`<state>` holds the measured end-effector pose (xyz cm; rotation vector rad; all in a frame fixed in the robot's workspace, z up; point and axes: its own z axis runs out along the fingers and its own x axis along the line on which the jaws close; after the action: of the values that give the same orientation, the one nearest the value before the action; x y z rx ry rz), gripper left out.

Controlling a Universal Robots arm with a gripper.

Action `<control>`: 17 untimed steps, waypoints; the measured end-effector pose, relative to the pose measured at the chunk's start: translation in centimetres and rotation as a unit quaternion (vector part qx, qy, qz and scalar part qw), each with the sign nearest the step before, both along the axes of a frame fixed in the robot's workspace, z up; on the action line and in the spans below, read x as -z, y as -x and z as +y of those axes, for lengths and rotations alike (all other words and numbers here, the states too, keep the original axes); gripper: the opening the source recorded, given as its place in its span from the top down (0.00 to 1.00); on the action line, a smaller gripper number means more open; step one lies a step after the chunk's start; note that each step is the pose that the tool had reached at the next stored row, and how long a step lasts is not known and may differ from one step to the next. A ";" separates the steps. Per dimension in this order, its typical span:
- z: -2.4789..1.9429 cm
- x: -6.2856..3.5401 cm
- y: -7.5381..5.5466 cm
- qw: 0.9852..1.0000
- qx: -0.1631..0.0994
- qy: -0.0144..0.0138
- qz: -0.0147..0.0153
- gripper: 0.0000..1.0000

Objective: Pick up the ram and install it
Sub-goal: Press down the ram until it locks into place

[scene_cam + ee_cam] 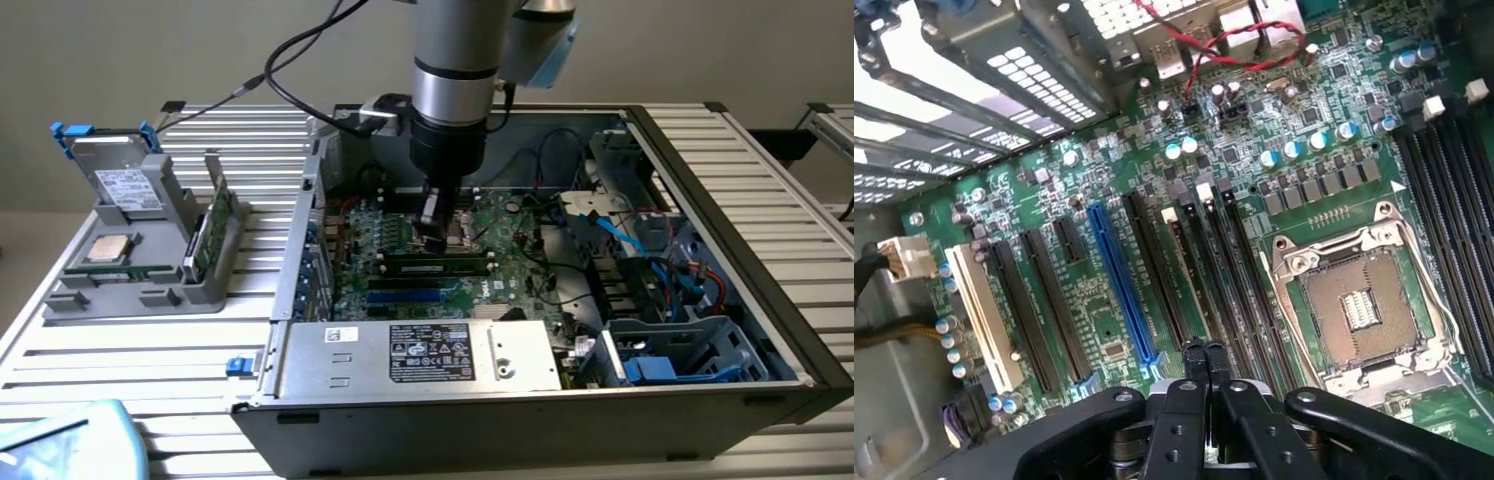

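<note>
I had the pincer (1206, 352) closed and empty over the motherboard (1104, 330); the ram (430, 266) sat in its slot just below the fingertips.

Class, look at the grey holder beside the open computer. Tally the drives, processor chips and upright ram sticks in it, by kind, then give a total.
Drive: 1
Processor chip: 1
Upright ram stick: 1
Total: 3

Green motherboard (1184, 190), 1 blue slot (1119, 285), black tool (1206, 352).
</note>
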<state>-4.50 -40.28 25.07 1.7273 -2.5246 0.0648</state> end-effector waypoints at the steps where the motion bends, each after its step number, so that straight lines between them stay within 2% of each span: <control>1: 0.00 0.00 0.0 1.000 0.008 0.000 0.000 0.90; 5: 0.00 0.00 0.0 0.999 0.039 0.000 0.000 0.90; 10: 0.00 0.00 0.0 0.997 0.079 0.000 0.000 0.90; 14: 0.00 0.01 0.0 0.994 0.111 0.000 0.000 0.90; 16: 0.00 0.01 0.0 0.992 0.127 0.000 0.000 0.90; 17: 0.00 0.02 0.0 0.990 0.140 0.000 0.000 0.90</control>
<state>-4.50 -40.28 25.05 1.3551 -2.7371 0.0465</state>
